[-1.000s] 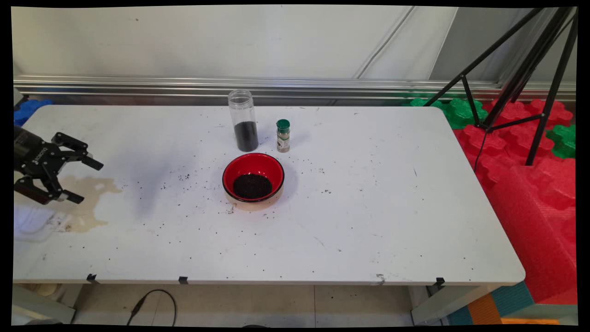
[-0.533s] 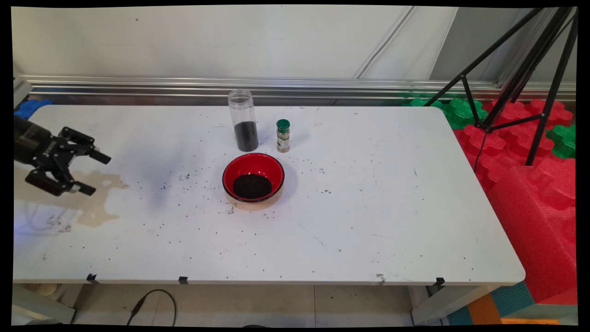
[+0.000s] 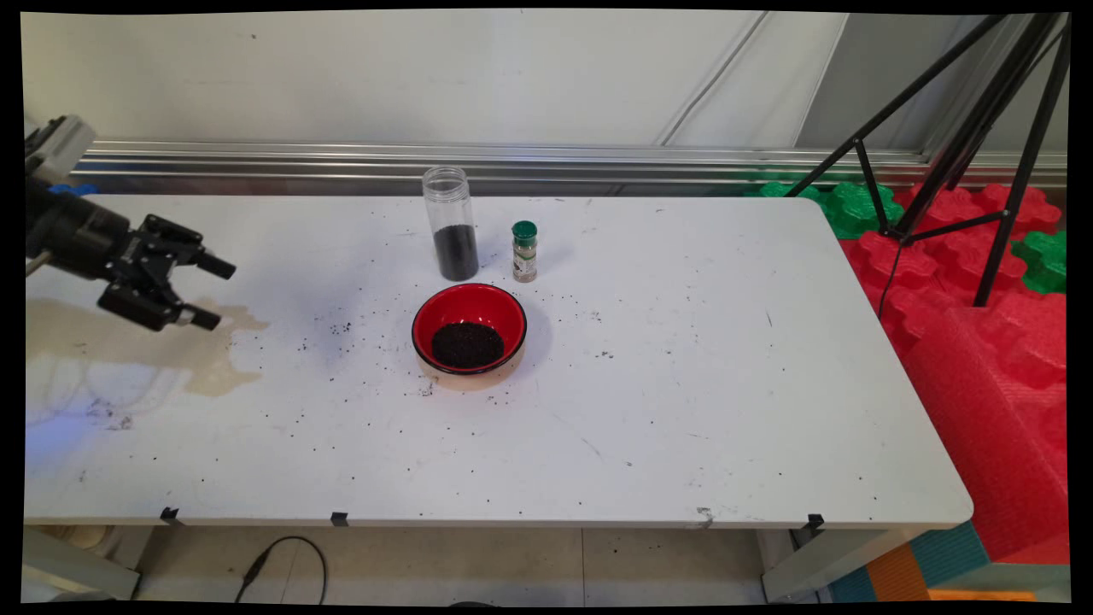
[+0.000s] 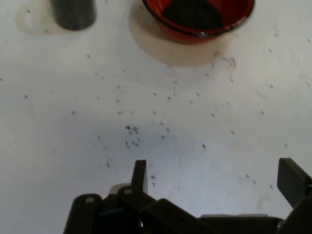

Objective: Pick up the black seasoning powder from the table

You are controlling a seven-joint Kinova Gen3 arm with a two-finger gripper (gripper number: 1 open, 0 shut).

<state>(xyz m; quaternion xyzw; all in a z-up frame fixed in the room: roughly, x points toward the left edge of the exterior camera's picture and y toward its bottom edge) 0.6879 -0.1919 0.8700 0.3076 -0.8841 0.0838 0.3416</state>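
Pincer hangs wide open and empty, angled low over the tabletop, fingers aimed at the red bowl well ahead; a tall jar stands just beyond it. Main view alone shows a green-capped shaker beside that jar.

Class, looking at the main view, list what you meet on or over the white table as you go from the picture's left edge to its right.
Gripper, open and hovering over its brownish shadow → clear jar part-filled with dark grains → spice bottle with a green cap. The red bowl spans below both containers, so it is left out.
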